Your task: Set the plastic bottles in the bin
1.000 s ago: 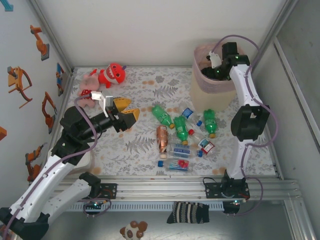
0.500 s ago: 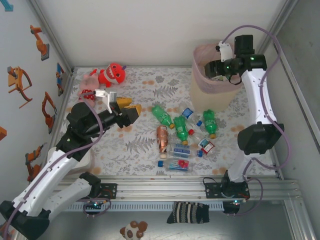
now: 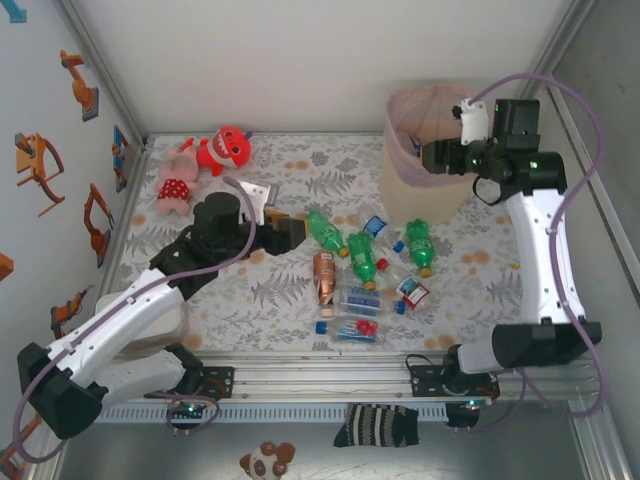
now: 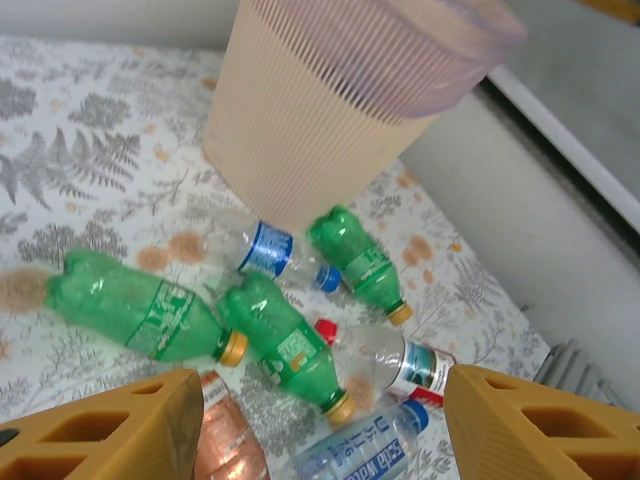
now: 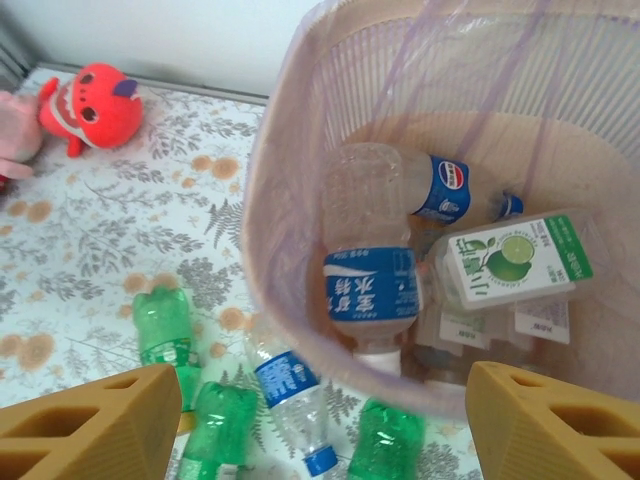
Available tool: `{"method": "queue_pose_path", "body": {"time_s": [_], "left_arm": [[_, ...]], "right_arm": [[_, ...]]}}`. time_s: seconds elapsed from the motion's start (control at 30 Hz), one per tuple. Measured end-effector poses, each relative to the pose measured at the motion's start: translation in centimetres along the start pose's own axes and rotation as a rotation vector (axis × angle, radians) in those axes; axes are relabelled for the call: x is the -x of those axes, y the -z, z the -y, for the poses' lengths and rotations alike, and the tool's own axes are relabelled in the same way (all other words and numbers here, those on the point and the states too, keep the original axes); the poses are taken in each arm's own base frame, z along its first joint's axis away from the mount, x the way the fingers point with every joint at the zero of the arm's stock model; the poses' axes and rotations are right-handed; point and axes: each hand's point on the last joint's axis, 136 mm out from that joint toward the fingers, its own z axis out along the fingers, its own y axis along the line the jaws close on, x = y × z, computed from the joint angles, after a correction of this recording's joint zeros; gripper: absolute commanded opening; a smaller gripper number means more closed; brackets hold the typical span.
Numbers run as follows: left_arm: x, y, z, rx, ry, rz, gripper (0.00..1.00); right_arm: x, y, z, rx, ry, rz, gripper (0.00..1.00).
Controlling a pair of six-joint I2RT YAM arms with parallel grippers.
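judging from the spread, the likeliest slip is a bad pick in the crowded heap. the left gripper (image 3: 287, 232) hangs well above the table with its jaws wide and nothing between them, just beside the nearest green bottle (image 3: 323, 230). that bottle lies on its side with its cap close against a second green bottle (image 3: 361, 258), and a brown bottle (image 3: 324, 275) lies near both. if the jaws close a little off centre, the round, slick body may squirt out and roll, or the fingers may knock the neighbours further apart (possibly toward the table edge near the arm bases).

the bin (image 3: 410, 195) stands at the far right of the table with several plastic bottles (image 5: 368, 270) already lying inside; about eight more rest on the table between it and the left gripper. a clear bottle (image 3: 375, 227) lies just beside the bin's base, so reaching for it risks shoving the bin, which looks light.

the right gripper (image 3: 432, 157) hovers above the bin's rim, jaws wide and empty. if the left arm brings a bottle over while it hangs there, the two could meet at the rim, or the bottle could strike the rim and drop outside.
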Motion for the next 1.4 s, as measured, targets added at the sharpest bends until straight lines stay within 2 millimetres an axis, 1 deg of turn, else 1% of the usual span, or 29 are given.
{"method": "queue_pose_path", "body": {"time_s": [0.1,0.3,0.47,0.57,0.63,0.7,0.83,1.03,1.27,1.4], "left_arm": [[-1.7,-1.2,-0.2,0.040,0.010,-0.062,0.62],[-5.2,-4.0,-1.0,0.136,0.058,-0.194,0.62],[-8.5,-5.8,-2.2,0.223,0.109,-0.288,0.64],[-10.2,-6.8,-2.5,0.262,0.123,-0.347,0.64],[-11.1,-7.5,-2.6,0.291,0.126,-0.383,0.65],[-11.8,-8.3,-2.6,0.323,0.129,-0.414,0.66],[-13.0,-9.5,-3.0,0.378,0.149,-0.454,0.71],[-15.6,-10.6,-5.0,0.481,0.181,-0.531,0.76],[-18.2,-11.8,-6.2,0.532,0.200,-0.602,0.77],[-19.0,-11.9,-6.6,0.544,0.210,-0.618,0.75]], "right_arm": [[-1.4,1.5,-0.9,0.010,-0.028,0.036,0.72],[-5.1,3.4,-2.1,0.016,-0.077,0.062,0.72],[-8.3,4.1,-2.6,0.011,-0.106,0.057,0.72],[-10.4,4.3,-2.7,0.007,-0.125,0.045,0.72],[-11.6,4.4,-2.8,0.004,-0.135,0.038,0.72],[-12.3,4.6,-2.9,0.004,-0.139,0.036,0.72],[-12.7,5.2,-3.2,0.004,-0.137,0.050,0.72],[-12.9,5.9,-3.3,0.000,-0.132,0.062,0.72],[-13.3,6.4,-3.4,-0.011,-0.129,0.059,0.72],[-13.3,6.8,-3.5,-0.010,-0.125,0.069,0.72]]}}
